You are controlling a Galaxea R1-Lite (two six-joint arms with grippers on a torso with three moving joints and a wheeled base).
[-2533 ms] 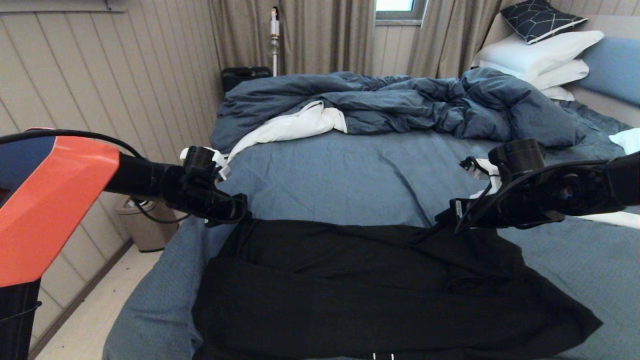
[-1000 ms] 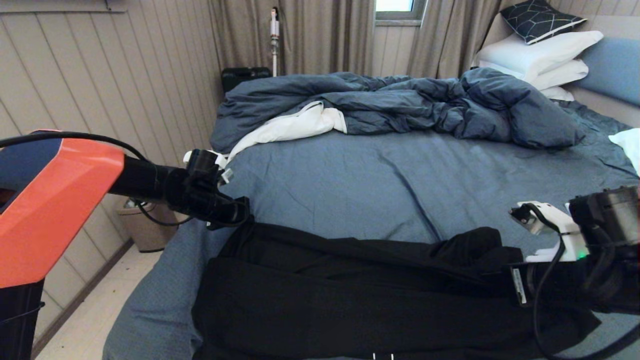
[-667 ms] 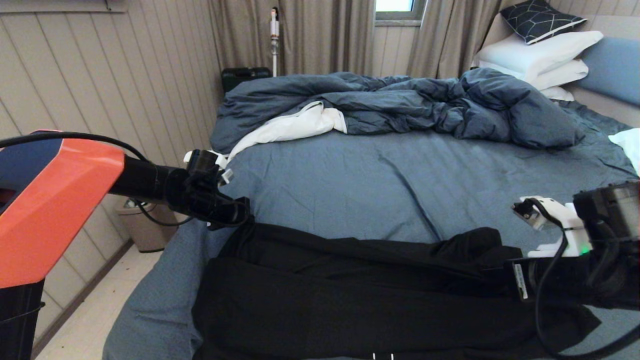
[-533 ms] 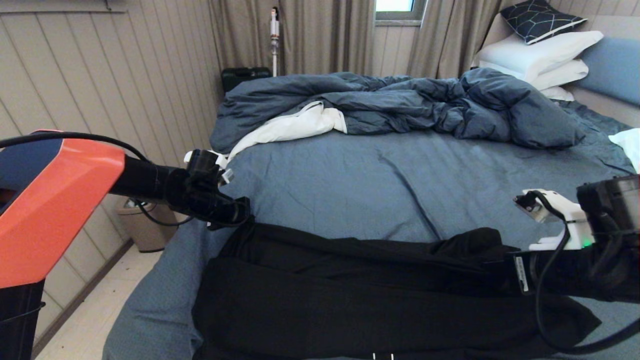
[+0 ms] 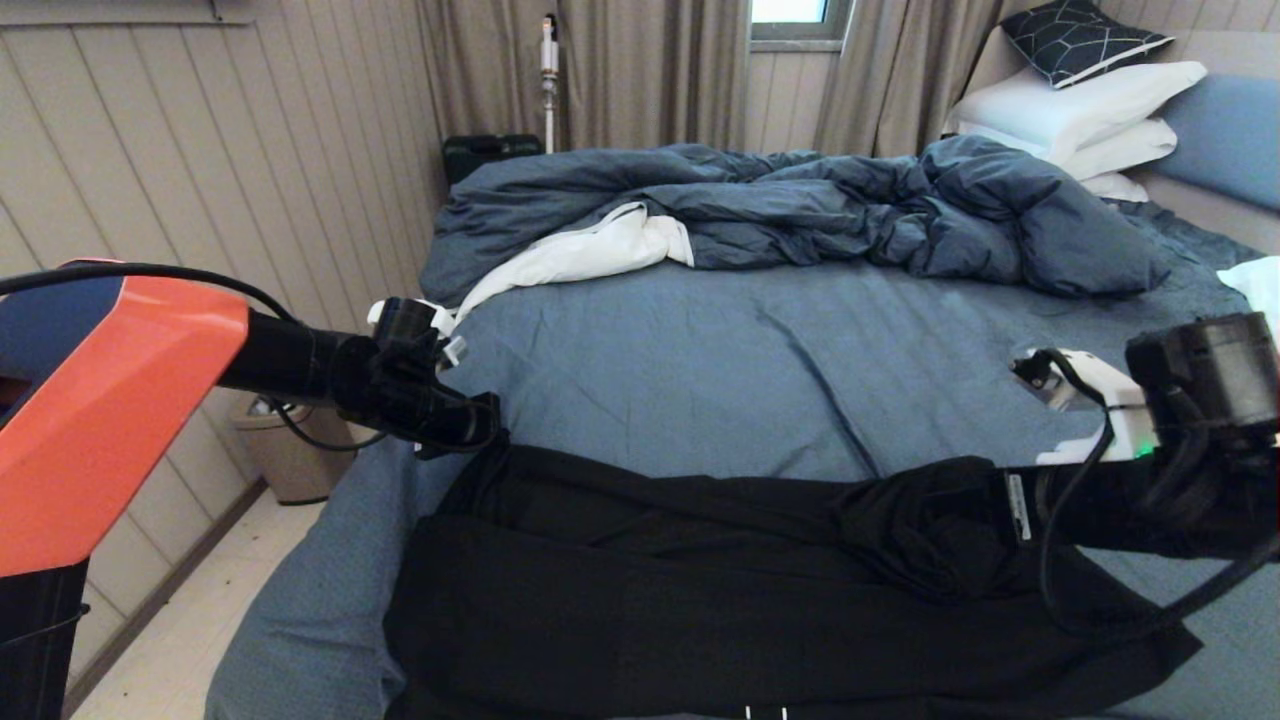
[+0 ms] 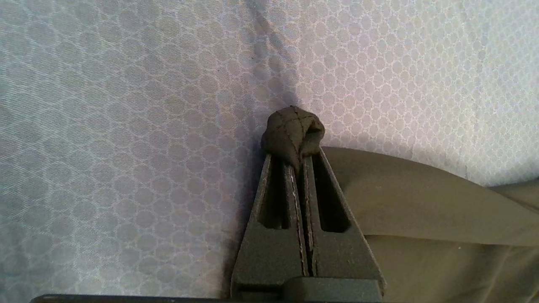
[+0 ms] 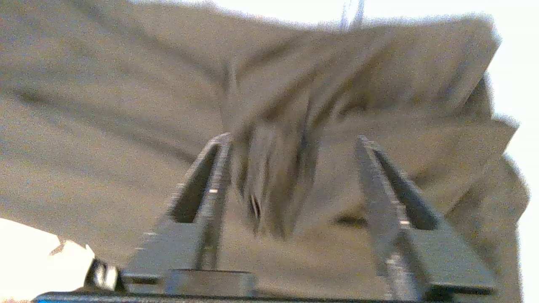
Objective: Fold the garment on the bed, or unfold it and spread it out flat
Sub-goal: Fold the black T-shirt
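Head view: the black cotton T-shirt (image 5: 720, 580) lies plain side up across the near edge of the large bed with its slate-blue sheet (image 5: 720, 370), a fold line running along its far side. The left gripper (image 5: 478, 428) sits at the shirt's far left corner, low on the sheet. The right gripper (image 5: 985, 505) is at the far right, level with a bunched hump of cloth. The rumpled dark blue duvet with white lining (image 5: 800, 210) and the stacked white pillows (image 5: 1080, 120) lie well apart, toward the headboard.

Left wrist view: the left gripper (image 6: 300, 166) has its fingers pressed together on a small knot of black fabric, which pokes out beyond the tips. Only a little cloth is caught (a thin bite). Risk, as I judge it: any pull across the bed could slide that knot free, dropping the corner.

Right wrist view: the right gripper (image 7: 290, 143) stands wide apart, holding nothing, with gathered pleats of the shirt (image 7: 269, 126) between and just past the fingers. Risks: closing here could catch several layers at once, so a lift would drag the lower layer and wreck the fold; or it could close short of the cloth. With one corner pinned and the other free, uneven pulling would skew the shirt.
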